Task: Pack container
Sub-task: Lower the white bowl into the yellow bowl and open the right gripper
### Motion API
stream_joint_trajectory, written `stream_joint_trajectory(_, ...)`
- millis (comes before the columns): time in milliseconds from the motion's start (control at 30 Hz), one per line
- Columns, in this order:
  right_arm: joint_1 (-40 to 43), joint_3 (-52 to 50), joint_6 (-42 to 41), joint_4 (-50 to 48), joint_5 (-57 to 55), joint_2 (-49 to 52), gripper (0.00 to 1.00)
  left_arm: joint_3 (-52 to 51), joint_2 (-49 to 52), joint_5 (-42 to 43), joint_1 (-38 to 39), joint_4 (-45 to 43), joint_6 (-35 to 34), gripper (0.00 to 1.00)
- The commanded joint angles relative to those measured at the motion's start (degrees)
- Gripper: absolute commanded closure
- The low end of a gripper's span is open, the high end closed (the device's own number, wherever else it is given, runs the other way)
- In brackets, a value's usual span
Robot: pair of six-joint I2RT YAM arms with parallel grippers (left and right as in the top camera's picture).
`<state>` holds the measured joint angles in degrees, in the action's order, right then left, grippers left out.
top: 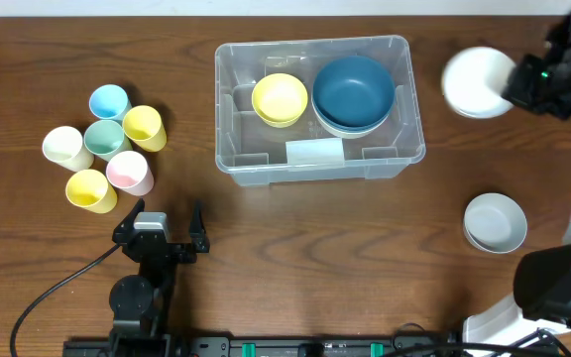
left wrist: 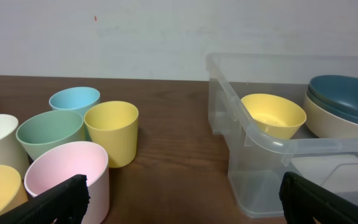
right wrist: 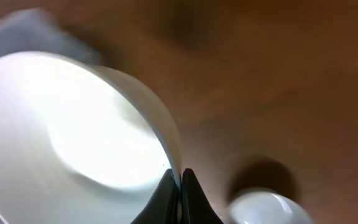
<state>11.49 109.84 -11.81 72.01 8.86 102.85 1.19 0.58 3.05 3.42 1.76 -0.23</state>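
Right hand [right wrist: 180, 186] fingers sit closest to the lens, pinched together on the thin rim of a white bowl [right wrist: 73, 124], so that one's clamped. The bowl is off the counter. From above it's just right of the container [top: 241, 129], which sits mid-counter with a yellow bowl [top: 280, 99] and a blue bowl [top: 354, 91] already inside, the blue one stacked on a pale one. Left hand [top: 165, 220] is near the front edge, fingers wide apart, holding nothing, close to the cups [top: 107, 149].

My take: the step in hand is getting that white bowl in. A rim pinch is a weak hold, so I'd go slow and keep it high enough to clear the container's wall. Then centre it over the blue bowl so it nests, lower till it seats, and let go.
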Motion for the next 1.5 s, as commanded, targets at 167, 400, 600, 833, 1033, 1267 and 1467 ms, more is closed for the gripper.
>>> stream_joint_trajectory(167, -20.59, 0.35, 2.60, -5.05, 6.69, -0.81, 0.99, -0.96, -0.35, -0.02, -0.24, 2.03, -0.68, 0.02)
stream_joint_trajectory(400, -37.51, 0.20, -1.05, -15.39, -7.10, 2.23, 0.95, -0.96, -0.35, -0.02, -0.24, 2.03, -0.68, 0.02)
stream_joint_trajectory(600, -43.56, 0.20, -1.44, -21.57, -15.26, 6.99, 0.97, -0.96, -0.35, -0.02, -0.24, 2.03, -0.68, 0.02)
stream_joint_trajectory(833, -43.60, 0.20, -1.40, -26.91, -17.92, 14.64, 0.99, -0.96, -0.35, -0.02, -0.24, 2.03, -0.68, 0.02)
stream_joint_trajectory(1033, -43.32, 0.20, -1.22, -30.27, -18.56, 20.33, 0.99, -0.96, -0.35, -0.02, -0.24, 2.03, -0.68, 0.02)
stream_joint_trajectory(1267, -43.32, 0.20, -1.22, -31.67, -18.58, 23.76, 0.91, -0.96, -0.35, -0.04, -0.24, 2.03, -0.68, 0.02)
stream_joint_trajectory(1467, -43.15, 0.31, -1.18, -33.05, -18.75, 23.82, 0.48, -0.96, -0.35, -0.02, -0.24, 2.03, -0.68, 0.02)
